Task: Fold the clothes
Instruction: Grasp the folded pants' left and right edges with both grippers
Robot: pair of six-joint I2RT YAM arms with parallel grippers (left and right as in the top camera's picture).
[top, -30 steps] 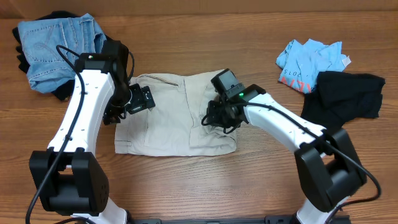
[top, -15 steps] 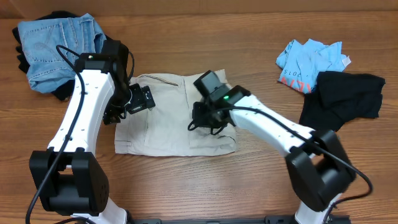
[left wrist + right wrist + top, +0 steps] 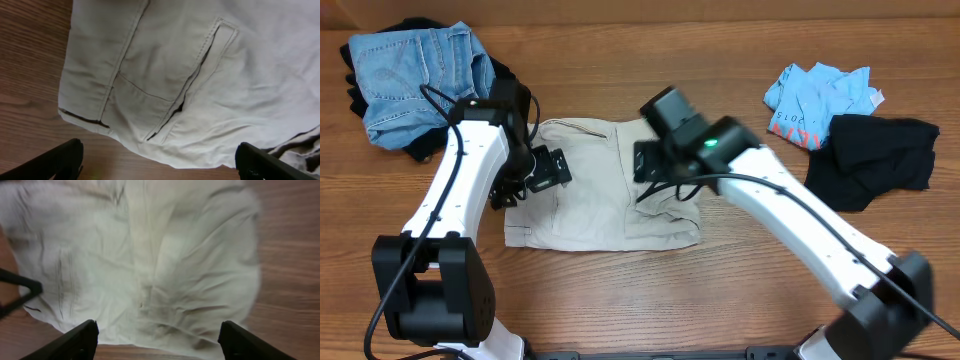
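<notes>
- Cream trousers (image 3: 590,205): lying at mid-table, folded into a compact rectangle. Pocket and waistband stitching face up, and the right half is creased.
- Left gripper (image 3: 160,156): jaws wide apart and empty, poised over the trousers' left edge, near the slit pocket (image 3: 192,85).
- Right gripper (image 3: 159,330): fingers spread with nothing between them, above the trousers' right half.
- Remaining clothes: blue denim (image 3: 410,70) lies beyond the trousers' upper left corner. The light-blue tee (image 3: 820,95) and black garment (image 3: 875,150) lie well to the trousers' right. All but the denim are unfolded.
- Risk: a descending left finger could catch the gaping pocket and drag the fold open.
- Risk: the right arm spans the trousers, so a low sweep toward the tee could pull the top layer askew.
</notes>
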